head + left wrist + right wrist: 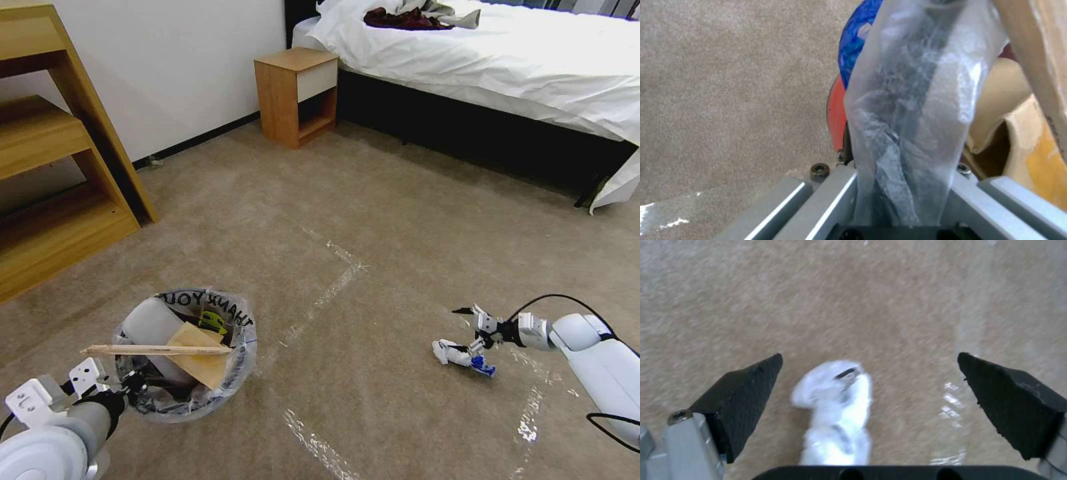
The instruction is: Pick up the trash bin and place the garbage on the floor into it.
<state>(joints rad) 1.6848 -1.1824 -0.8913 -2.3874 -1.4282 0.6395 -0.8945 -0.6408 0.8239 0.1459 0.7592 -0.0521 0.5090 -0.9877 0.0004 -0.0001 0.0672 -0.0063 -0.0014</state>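
The trash bin point(239, 371), lined with a clear "THANK YOU" bag, is at the lower left of the head view. It holds a smooth white cylinder point(150, 325), a brown cardboard scrap point(200, 363) and a thin wooden stick point(157, 349) lying across the top. My left gripper point(131, 387) is shut on its near rim. The left wrist view shows that gripper point(902, 190) clamping the bag-covered rim beside the red-and-blue wall point(841, 100). On the floor point(373, 200) to the right lies a white-blue wad of garbage point(457, 353). My right gripper point(472, 339) is open just above it. In the right wrist view the wad point(835, 406) lies between the spread fingers point(744, 390).
Shiny tape lines point(333, 283) cross the carpet between the bin and the wad. A wooden shelf unit point(53, 173) stands at the left, a small nightstand point(297, 93) by the far wall, and a bed point(507, 60) with white sheets at the back right.
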